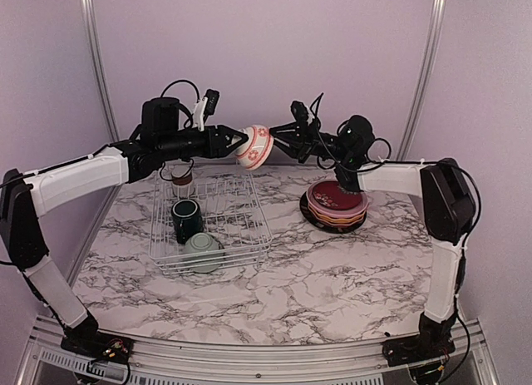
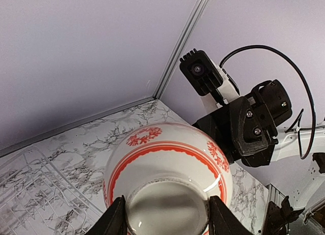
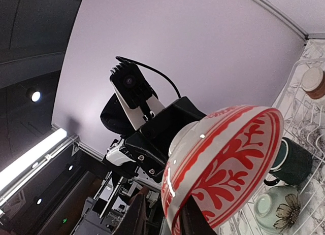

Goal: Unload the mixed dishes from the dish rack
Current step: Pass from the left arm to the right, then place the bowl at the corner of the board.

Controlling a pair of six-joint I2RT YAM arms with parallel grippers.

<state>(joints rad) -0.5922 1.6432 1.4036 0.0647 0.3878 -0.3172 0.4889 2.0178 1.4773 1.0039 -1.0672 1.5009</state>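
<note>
I see no words or numbers to read; the bowl [image 2: 167,159] has only red flower shapes.

You will find the dish rack [image 1: 208,227] left of centre. Inside it, far to near: cup [image 1: 181,182], mug [image 1: 186,219], lower bowl [image 1: 204,252]. The plate stack [image 1: 335,206] stands to its right. The raised bowl [image 1: 256,145] hangs above its far right corner.
</note>
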